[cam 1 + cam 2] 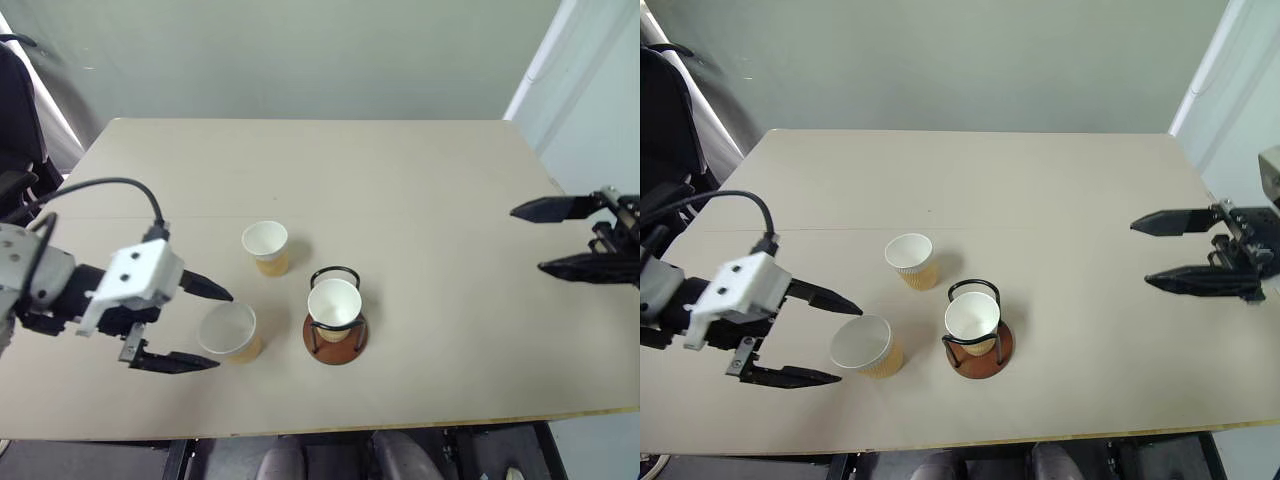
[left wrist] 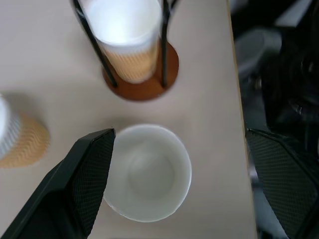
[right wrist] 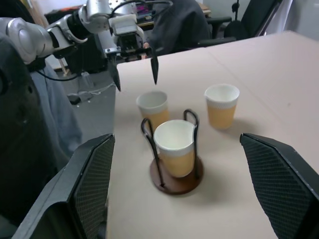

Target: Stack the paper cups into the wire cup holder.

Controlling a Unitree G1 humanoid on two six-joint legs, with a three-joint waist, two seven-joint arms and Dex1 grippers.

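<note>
Black wire cup holder on round reddish-brown base [image 1: 335,345] upright, one pale yellow-tan paper cup [image 1: 334,305] seated inside. Second cup [image 1: 266,247] upright behind-left; third cup [image 1: 229,332] upright just left of holder.

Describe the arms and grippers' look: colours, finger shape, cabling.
Each gripper has two long black fingers tapering to points. The left gripper sits on a white boxy housing with small dark dots, behind it a silver-grey wrist joint and a black cable looping over the forearm. The right gripper is carried on dark metal hardware. Finger inner faces show fine cross-hatched texture.
</note>
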